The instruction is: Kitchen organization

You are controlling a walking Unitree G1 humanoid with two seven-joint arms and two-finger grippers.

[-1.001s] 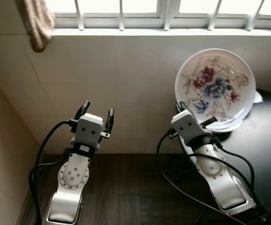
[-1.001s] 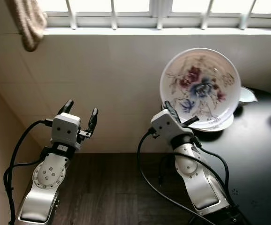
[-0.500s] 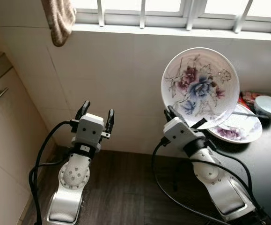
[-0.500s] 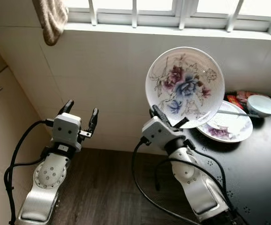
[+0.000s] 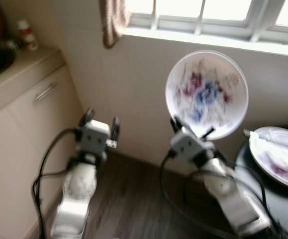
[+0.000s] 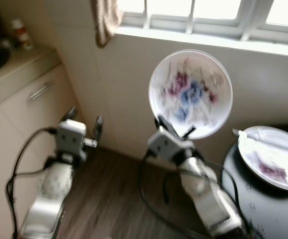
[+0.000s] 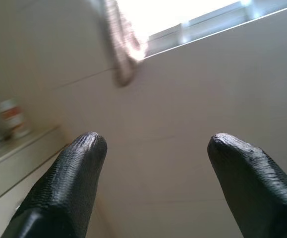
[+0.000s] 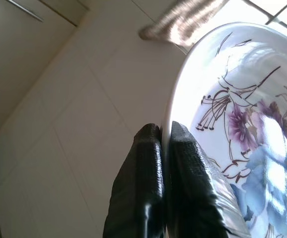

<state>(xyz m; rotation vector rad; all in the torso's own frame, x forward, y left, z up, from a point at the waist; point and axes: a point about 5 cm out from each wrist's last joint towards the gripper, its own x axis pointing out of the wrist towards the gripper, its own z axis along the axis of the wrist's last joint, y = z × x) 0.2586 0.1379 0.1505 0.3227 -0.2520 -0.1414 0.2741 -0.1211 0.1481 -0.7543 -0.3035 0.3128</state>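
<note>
Right wrist view is showing the right claw point(image 8: 164, 163) pinching the rim of a round white ceramic plate with a purple and blue flower pattern point(image 8: 242, 124), one black finger on each face of the rim. In the head views the plate is standing nearly upright in the air in front of the pale tiled wall point(image 5: 134, 84) under the window, well clear of the black surface point(image 5: 273, 199) at the right, where a second white flowered plate point(image 5: 279, 157) is lying near its back edge. The left claw point(image 5: 100, 122) is hanging open and empty above the dark wooden floor. The plate is in transit, I judge; a beige cabinet point(image 5: 29, 114) is standing at the left. The next move calls for holding the plate steady and picking a spot to set it down.
</note>
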